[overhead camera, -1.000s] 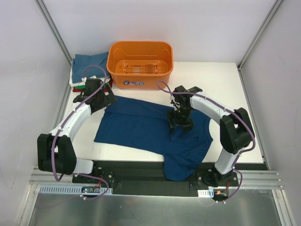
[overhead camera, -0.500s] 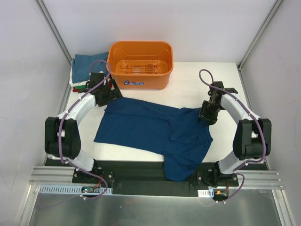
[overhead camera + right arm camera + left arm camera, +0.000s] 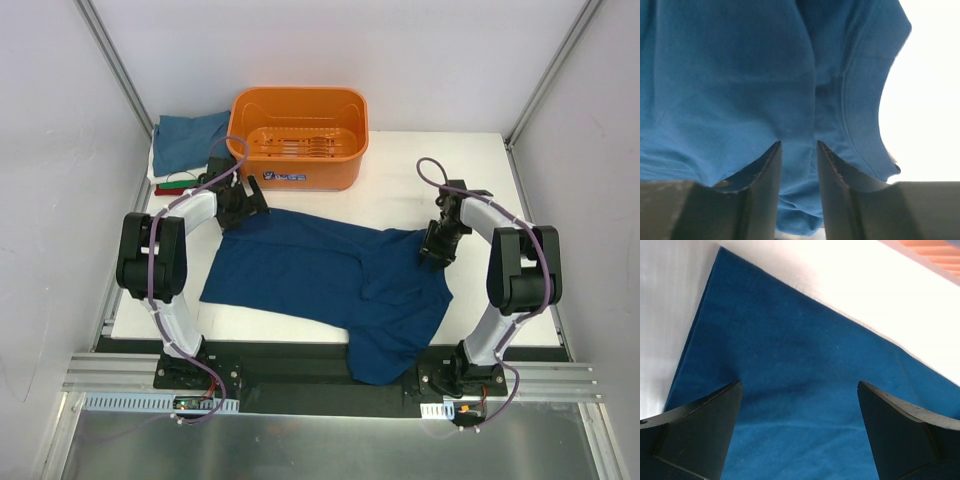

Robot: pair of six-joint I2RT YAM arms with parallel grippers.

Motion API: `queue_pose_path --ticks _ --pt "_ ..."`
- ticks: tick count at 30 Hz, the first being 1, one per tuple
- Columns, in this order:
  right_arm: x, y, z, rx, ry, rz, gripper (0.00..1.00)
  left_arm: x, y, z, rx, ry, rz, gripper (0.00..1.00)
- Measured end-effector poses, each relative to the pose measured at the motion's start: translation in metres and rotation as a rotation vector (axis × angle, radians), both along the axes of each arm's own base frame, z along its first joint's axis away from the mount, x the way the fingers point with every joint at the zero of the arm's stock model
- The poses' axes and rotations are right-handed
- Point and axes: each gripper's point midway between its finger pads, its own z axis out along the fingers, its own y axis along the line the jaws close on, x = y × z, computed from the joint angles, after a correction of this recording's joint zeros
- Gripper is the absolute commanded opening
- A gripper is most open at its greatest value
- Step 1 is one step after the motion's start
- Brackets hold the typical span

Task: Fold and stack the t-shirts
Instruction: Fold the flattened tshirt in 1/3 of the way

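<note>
A navy-blue t-shirt [image 3: 310, 270] lies spread on the white table, its near part hanging over the front edge. No print shows. My left gripper [image 3: 244, 206] is open, its fingers wide apart just above the shirt's far left corner [image 3: 790, 340]; it shows in the left wrist view [image 3: 799, 385]. My right gripper [image 3: 436, 250] sits at the shirt's far right edge. In the right wrist view [image 3: 798, 142] its fingers are close together with nothing yet pinched between them. A folded teal-blue tee [image 3: 190, 138] tops a stack at the far left.
An orange plastic basket [image 3: 300, 150] stands at the back middle, just beyond the left gripper. White, green and red cloth edges [image 3: 172, 184] show under the teal tee. Frame posts rise at both back corners. Bare table [image 3: 420, 180] lies right of the basket.
My right gripper moved from the shirt's middle to its far right edge. My left gripper shifted right onto the shirt's far left corner.
</note>
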Motion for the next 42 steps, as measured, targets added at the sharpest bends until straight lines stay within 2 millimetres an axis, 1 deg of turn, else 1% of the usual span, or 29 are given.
queue_pose_path --ticks 2,3,5,6,9,10,15,20,22,27,29,31,32,34,37,39,40,42 --pt "0.002 0.001 -0.005 0.003 0.003 -0.003 0.31 0.002 0.000 -0.007 0.001 0.010 0.001 0.99" --pt "0.003 0.001 -0.008 0.003 0.008 -0.004 0.28 0.003 0.000 -0.010 0.002 0.015 0.001 0.99" --pt "0.003 0.000 -0.014 0.002 0.022 -0.008 0.26 0.004 0.000 -0.013 0.002 0.020 0.004 0.99" --pt "0.003 0.000 -0.016 0.002 0.028 -0.010 0.17 0.005 0.001 -0.013 0.003 0.015 0.007 0.99" --pt "0.003 -0.003 -0.017 0.004 0.032 -0.022 0.03 0.008 0.004 -0.013 0.006 0.009 0.017 0.99" --pt "0.004 -0.003 -0.017 0.007 0.030 -0.027 0.01 0.009 0.005 -0.013 0.005 0.007 0.019 0.99" --pt "0.004 -0.005 -0.017 0.001 0.031 -0.031 0.01 0.012 0.011 -0.013 0.008 -0.001 0.036 0.99" --pt "0.000 -0.013 -0.014 -0.047 0.049 -0.031 0.02 0.014 0.018 -0.013 0.017 -0.003 0.056 0.99" --pt "-0.002 -0.019 -0.011 -0.082 0.057 -0.030 0.05 0.014 0.020 -0.014 0.017 -0.002 0.063 1.00" --pt "-0.005 -0.032 0.000 -0.150 0.058 -0.030 0.06 0.015 0.022 -0.015 0.014 -0.003 0.070 0.99" --pt "-0.005 -0.034 0.001 -0.159 0.059 -0.032 0.12 0.015 0.022 -0.015 0.013 -0.005 0.072 0.99" --pt "-0.007 -0.037 0.001 -0.174 0.065 -0.030 0.15 0.015 0.022 -0.015 0.012 -0.006 0.073 0.99" --pt "-0.009 -0.039 0.002 -0.182 0.075 -0.030 0.19 0.016 0.022 -0.015 0.012 -0.009 0.073 0.99" --pt "-0.014 -0.043 0.001 -0.193 0.091 -0.035 0.22 0.016 0.022 -0.014 0.012 -0.013 0.074 0.99" --pt "-0.026 -0.045 -0.001 -0.204 0.128 -0.035 0.32 0.016 0.023 -0.013 0.012 -0.014 0.076 0.99" --pt "-0.032 -0.046 0.002 -0.205 0.140 -0.034 0.47 0.015 0.025 -0.012 0.012 -0.013 0.078 0.99" --pt "-0.031 -0.045 0.006 -0.200 0.128 -0.033 0.52 0.014 0.025 -0.012 0.013 -0.010 0.079 0.99" --pt "-0.025 -0.043 0.018 -0.181 0.073 -0.026 0.55 0.010 0.025 -0.008 0.013 -0.008 0.076 0.99"
